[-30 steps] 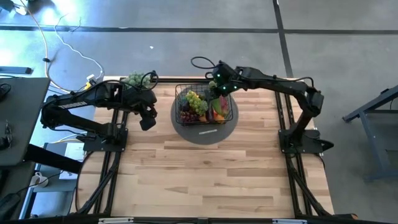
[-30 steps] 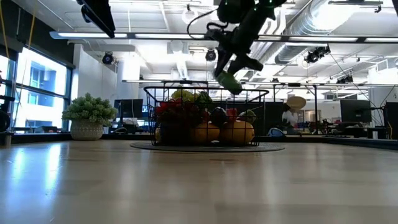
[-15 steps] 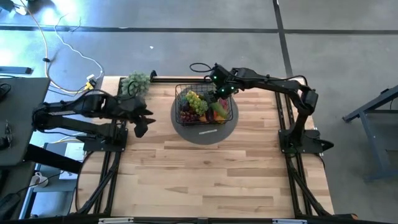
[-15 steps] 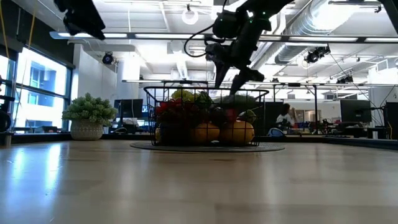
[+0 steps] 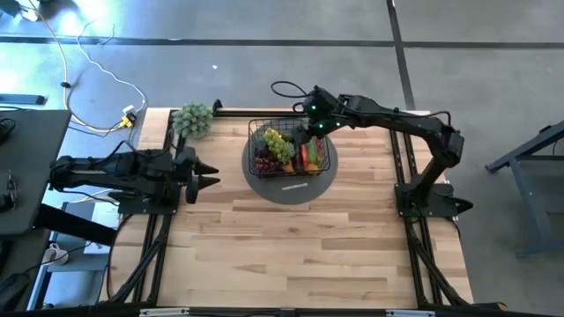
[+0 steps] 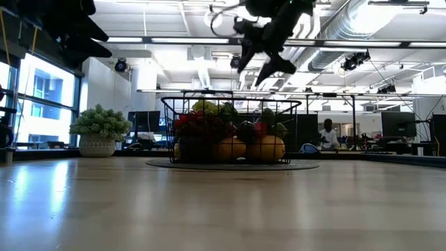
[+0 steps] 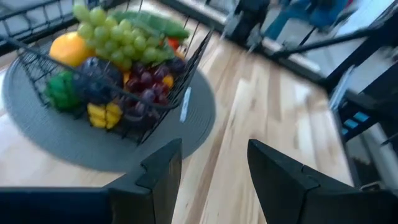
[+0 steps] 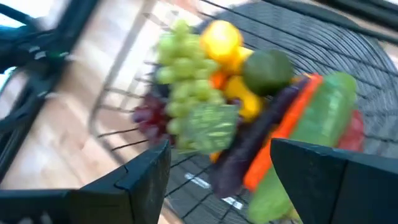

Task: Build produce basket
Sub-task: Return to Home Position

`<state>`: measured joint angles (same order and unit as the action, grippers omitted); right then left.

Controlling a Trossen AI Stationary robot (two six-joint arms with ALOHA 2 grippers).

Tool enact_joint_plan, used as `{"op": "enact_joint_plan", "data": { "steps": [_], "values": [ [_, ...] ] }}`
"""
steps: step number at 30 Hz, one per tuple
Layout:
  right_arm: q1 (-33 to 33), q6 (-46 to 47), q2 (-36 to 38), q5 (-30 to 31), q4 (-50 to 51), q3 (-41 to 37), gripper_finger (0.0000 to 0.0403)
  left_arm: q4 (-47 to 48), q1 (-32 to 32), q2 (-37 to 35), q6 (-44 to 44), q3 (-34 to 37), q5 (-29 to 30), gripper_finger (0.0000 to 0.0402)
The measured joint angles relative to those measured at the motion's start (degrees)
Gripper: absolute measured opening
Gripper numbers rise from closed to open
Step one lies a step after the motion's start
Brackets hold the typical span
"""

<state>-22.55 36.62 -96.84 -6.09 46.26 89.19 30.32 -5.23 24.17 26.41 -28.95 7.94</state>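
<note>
High view: wooden table [image 5: 291, 246] fills the middle, with one dark arm on each side.

Left arm [image 5: 106, 172] is held well above the table along the left edge and points right. Left gripper [image 5: 211, 174] is left of the grey round mat [image 5: 291, 189] and apart from it. Its fingers [image 7: 161, 168] are part open, with only bare wood between them in the left wrist view. It holds nothing.

Right arm [image 5: 397, 123] reaches in from the right side towards the far centre. Right gripper [image 5: 310, 126] is over the far right part of the basket [image 5: 264, 128]. In the low view it hangs above the rim, not touching. Its fingers [image 8: 146, 171] are well apart and empty, and I see the produce through the gap.

Basket sits on the mat at the far centre of the table, upright and heaped.

Contents, right wrist view:
- cucumber [image 8: 317, 118] lies on top along the right side
- an orange-red strip [image 8: 283, 140] lies just beside it, and I cannot tell what it is
- a dark purple aubergine [image 8: 249, 149] lies next to that
- green grapes [image 8: 180, 68] are on the left
- purple grapes [image 8: 146, 115] are by the wire wall
- lemon [image 8: 217, 37] and a round green fruit [image 8: 267, 70] are at the far end

Pale green leafy bunch [image 5: 191, 118] stands at the far left corner, outside the basket.

A person [image 6: 327, 132] shows in the room beyond.
</note>
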Motion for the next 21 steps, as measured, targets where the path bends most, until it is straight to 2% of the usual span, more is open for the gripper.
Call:
{"op": "enact_joint_plan", "data": {
  "steps": [3,12,17,21],
  "values": [
    [2.3,-2.6,1.8,0.2,-1.6,0.0,0.0256,-4.6,0.7,-4.0,0.1,4.1,-0.1,0.0172],
    [8.1,-4.1,7.4,6.4,-1.9,0.0,0.0256,-15.9,3.2,-13.1,-0.2,14.4,-1.3,0.0172],
    [9.7,-2.2,10.5,11.5,-1.0,0.0,0.0256,-20.0,3.9,-16.1,-1.1,17.8,-1.4,0.0172],
    [9.8,-4.7,13.7,12.2,-1.1,0.0,0.0256,-22.9,3.8,-17.2,-1.9,21.2,-2.7,0.0172]
  ]
}}
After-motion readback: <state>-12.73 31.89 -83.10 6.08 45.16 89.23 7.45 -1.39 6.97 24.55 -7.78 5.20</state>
